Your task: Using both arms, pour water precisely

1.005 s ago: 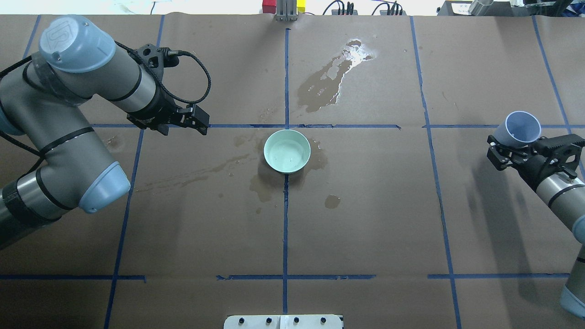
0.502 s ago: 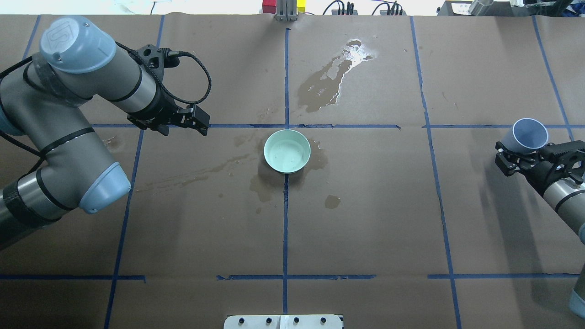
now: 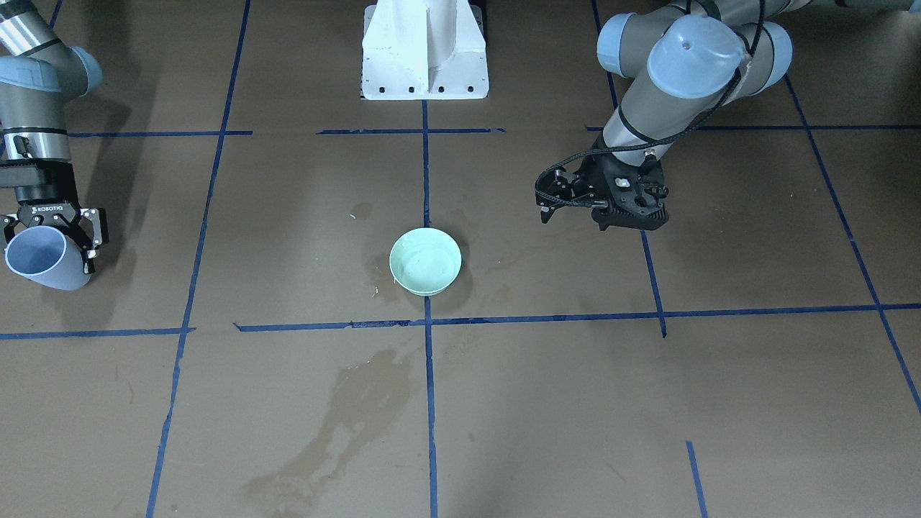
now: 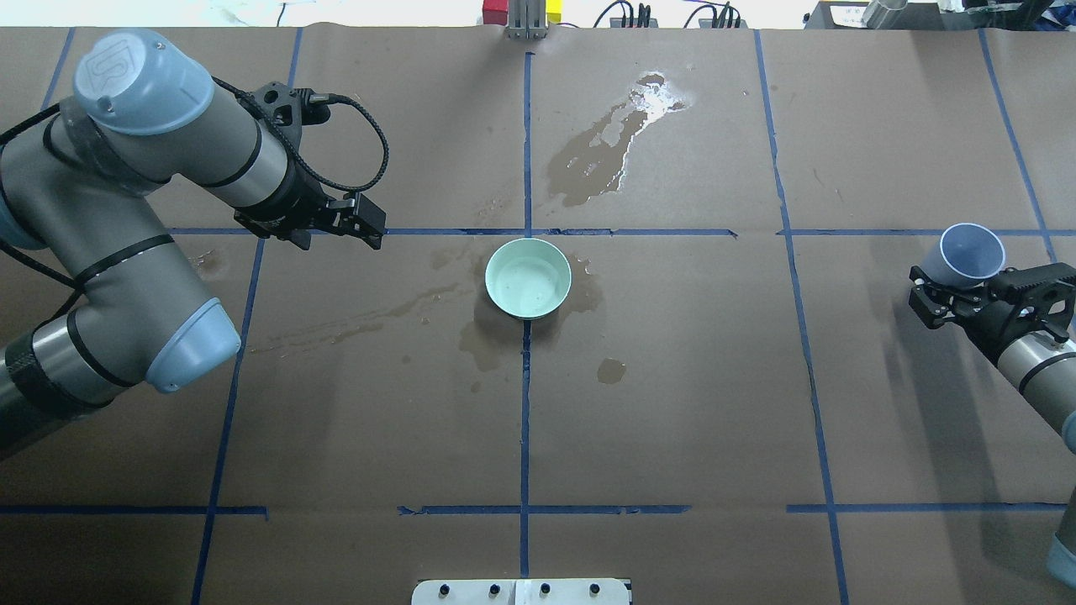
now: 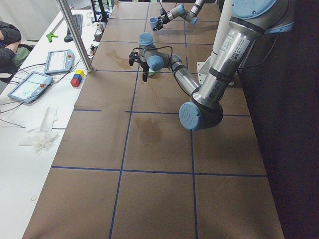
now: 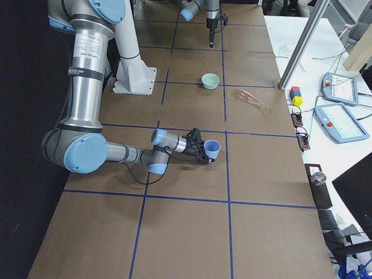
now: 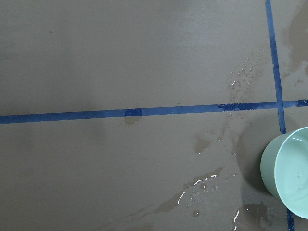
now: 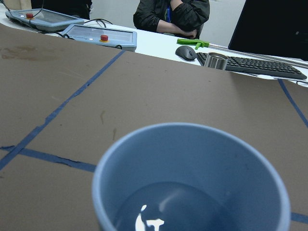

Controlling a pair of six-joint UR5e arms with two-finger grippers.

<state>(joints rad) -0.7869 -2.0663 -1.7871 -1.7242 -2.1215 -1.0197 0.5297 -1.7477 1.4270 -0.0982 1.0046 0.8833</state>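
Observation:
My right gripper (image 4: pixel 958 279) is shut on a pale blue cup (image 4: pixel 972 252) at the table's far right, held tilted above the table. The cup also shows in the front view (image 3: pixel 43 260). In the right wrist view the cup (image 8: pixel 192 173) holds a little water (image 8: pixel 149 222) at its bottom. A mint green bowl (image 4: pixel 528 277) stands at the table's middle with a faint sheen of water inside. My left gripper (image 4: pixel 374 225) is open and empty, hovering left of the bowl. The bowl's rim shows at the left wrist view's right edge (image 7: pixel 288 168).
Spilled water darkens the brown paper beyond the bowl (image 4: pixel 601 155) and around its base (image 4: pixel 487 336). Blue tape lines (image 4: pixel 525 378) grid the table. The white pedestal (image 3: pixel 424 50) stands at the robot's side. Operators' tablets (image 6: pixel 340 122) lie past the far edge.
My right gripper has carried the cup to the right, away from the bowl, and a little lower. The left arm and the bowl have not moved.

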